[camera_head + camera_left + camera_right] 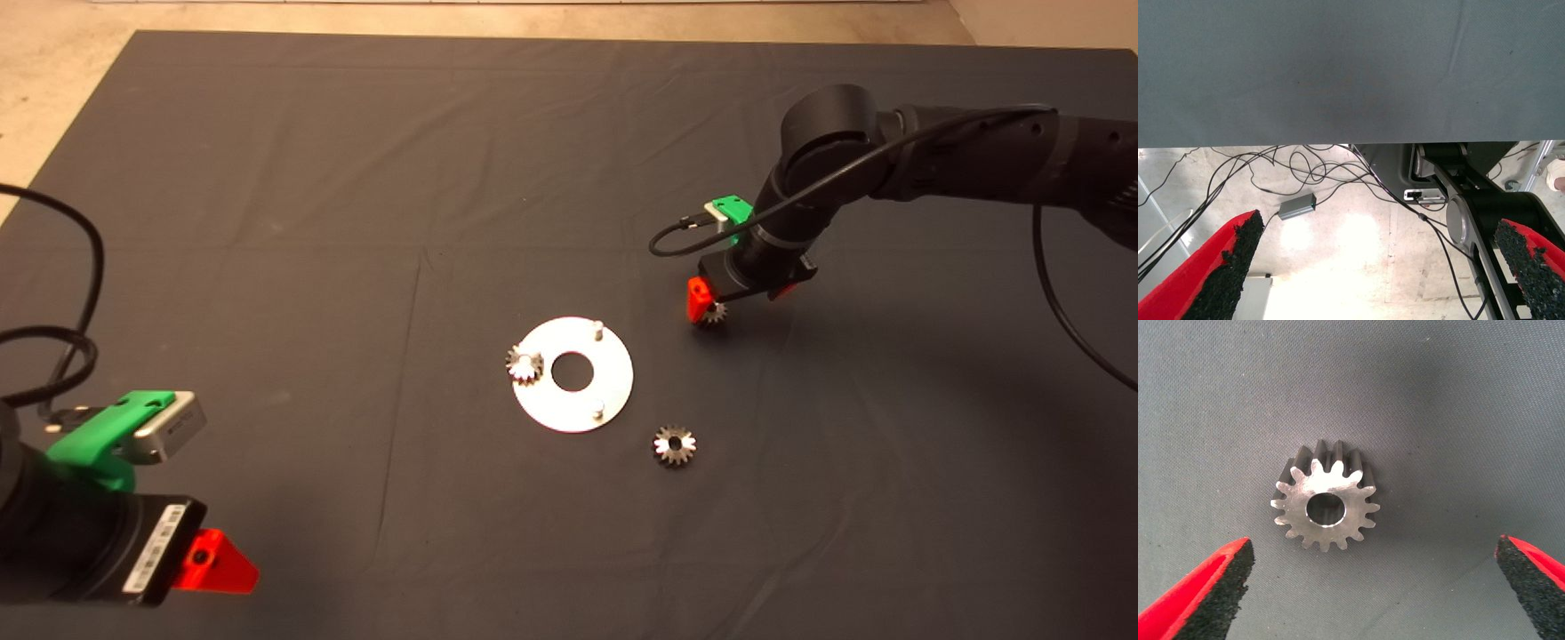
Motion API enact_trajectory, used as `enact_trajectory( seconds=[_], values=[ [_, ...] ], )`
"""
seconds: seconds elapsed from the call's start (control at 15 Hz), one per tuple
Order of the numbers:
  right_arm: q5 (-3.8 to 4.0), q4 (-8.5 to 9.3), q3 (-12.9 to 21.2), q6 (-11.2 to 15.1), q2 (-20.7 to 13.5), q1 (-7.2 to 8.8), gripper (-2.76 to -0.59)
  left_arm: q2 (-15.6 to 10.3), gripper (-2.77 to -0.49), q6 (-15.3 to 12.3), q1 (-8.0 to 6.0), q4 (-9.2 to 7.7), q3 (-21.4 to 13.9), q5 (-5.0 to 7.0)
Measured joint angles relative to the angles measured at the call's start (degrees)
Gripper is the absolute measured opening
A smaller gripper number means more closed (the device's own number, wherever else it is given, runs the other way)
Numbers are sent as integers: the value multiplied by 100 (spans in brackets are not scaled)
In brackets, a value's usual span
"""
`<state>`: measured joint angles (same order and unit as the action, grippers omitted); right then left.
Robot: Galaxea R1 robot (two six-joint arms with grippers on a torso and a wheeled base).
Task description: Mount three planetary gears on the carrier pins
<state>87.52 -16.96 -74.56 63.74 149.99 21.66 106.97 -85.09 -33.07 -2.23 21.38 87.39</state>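
Note:
A shiny round disc [613, 391] with a centre hole lies mid-mat. One gear [524, 364] sits on its left pin. Two pins stand bare: the far pin [598, 329] and the near pin [598, 411]. A second gear [675, 444] lies flat on the mat near the disc's front right. My right gripper [718, 307] hangs open just above the third gear [712, 313], right of the disc. In the right wrist view that gear [1326, 499] lies flat between the two spread fingers [1211, 593]. My left gripper [218, 562] is parked at the lower left, open and empty.
The dark mat [356, 178] covers the table, with its far edge and bare floor beyond. The left wrist view looks past the mat's edge at floor cables [1305, 170] and a small grey box [1297, 208].

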Motion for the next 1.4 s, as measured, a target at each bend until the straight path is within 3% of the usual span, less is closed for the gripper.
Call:
enact_trajectory(
  seconds=[0.2, 0.6, 1.4],
  values=[
    [0, 2, -5, 20, 0, -41, -67, 0, -75, 0, 0, 0, -2, 0],
    [-1, 2, -85, 43, 0, -135, -95, -30, -75, 0, 0, -2, -2, 0],
    [5, 2, -397, 61, 117, -202, -95, -30, -75, 0, 0, 0, -2, 0]
  ],
)
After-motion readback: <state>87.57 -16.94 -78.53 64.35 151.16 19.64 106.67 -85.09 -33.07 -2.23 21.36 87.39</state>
